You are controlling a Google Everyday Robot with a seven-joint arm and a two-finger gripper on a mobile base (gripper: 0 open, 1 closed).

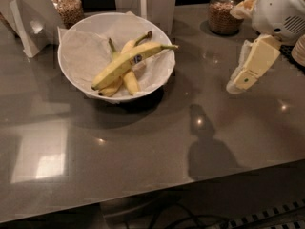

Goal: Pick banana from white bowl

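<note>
Banana (125, 65) in white bowl (76, 84); gripper (239, 82) above counter (143, 147) at right.
</note>
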